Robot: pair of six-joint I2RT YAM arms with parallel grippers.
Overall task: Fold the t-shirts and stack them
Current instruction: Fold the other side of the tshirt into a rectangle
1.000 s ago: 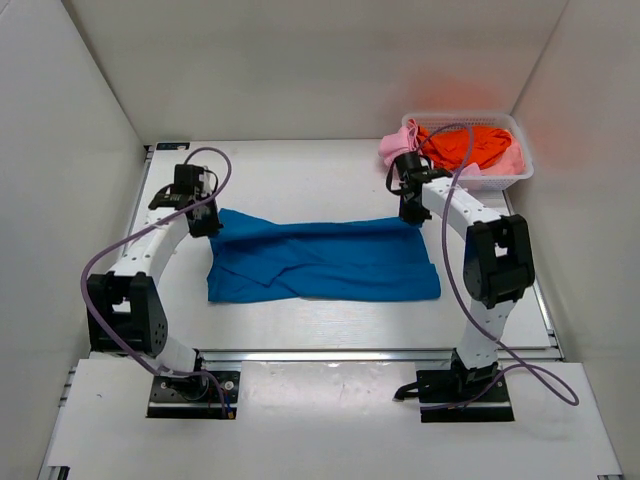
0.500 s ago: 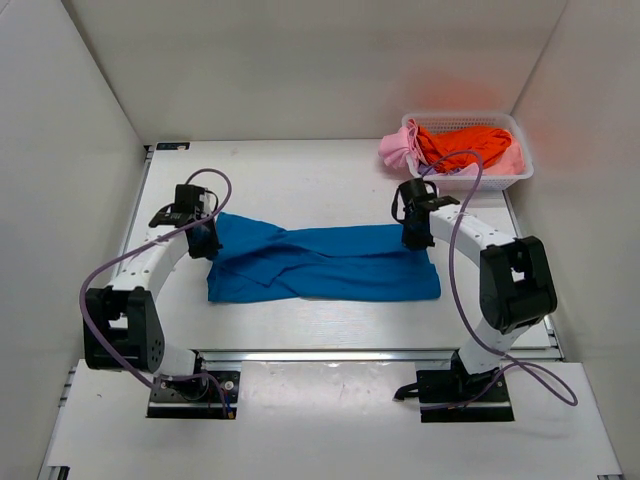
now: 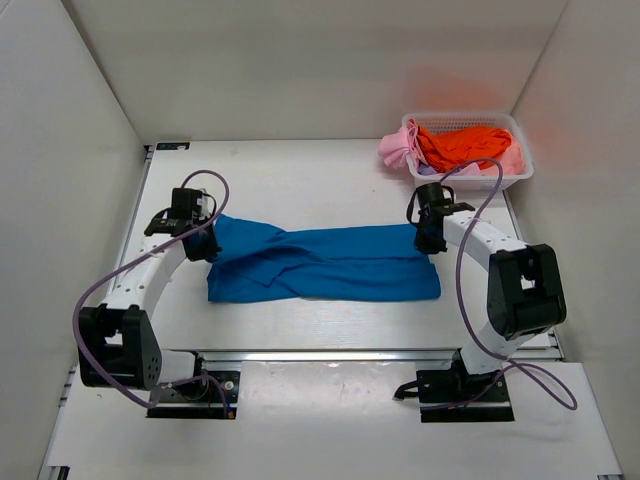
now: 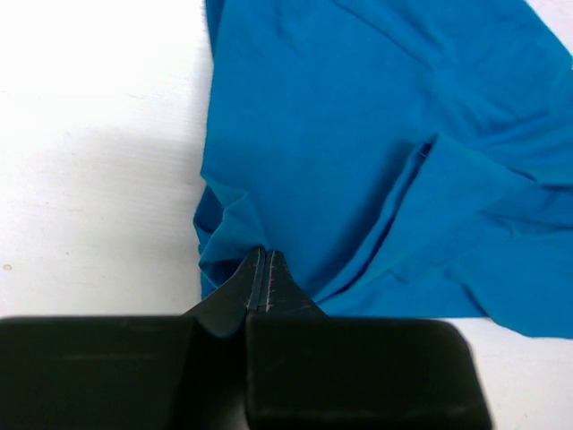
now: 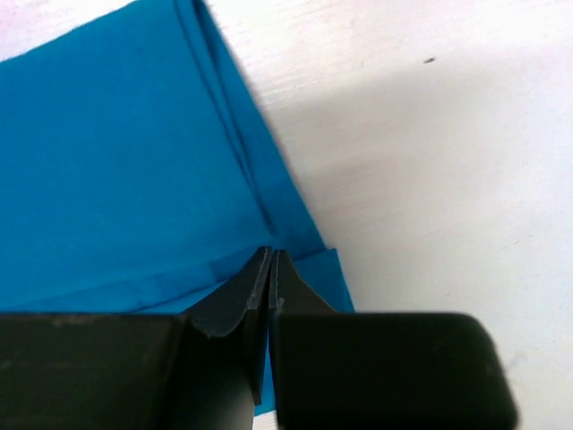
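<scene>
Pinching the blue shirt [image 3: 320,262] at both ends: your left gripper [image 3: 203,243] is clamped on a bunched bit of cloth partway down the shirt's left edge. Your right gripper [image 3: 430,240] is clamped partway down the right edge.

Left wrist view: jaws together, cloth puckered right at the tips, wrinkles fanning out from the pinch.

Right wrist view: jaws together at the hem, with the doubled hem running away from the tips. How much cloth is caught between them, you can't tell from here.

The shirt lies on the table [image 3: 320,180], about mid-table, stretched crosswise between your two arms with its long axis left to right. It's loosely doubled over. There are diagonal folds and creases in the left half, the right half is smoother, and the near edge is fairly straight. Both grippers sit low, down at the cloth.

The basket [image 3: 520,172] is in the far right corner, apart from the blue shirt. The orange shirt [image 3: 465,145] is heaped inside it. The pink shirt [image 3: 395,148] hangs over its left rim.
</scene>
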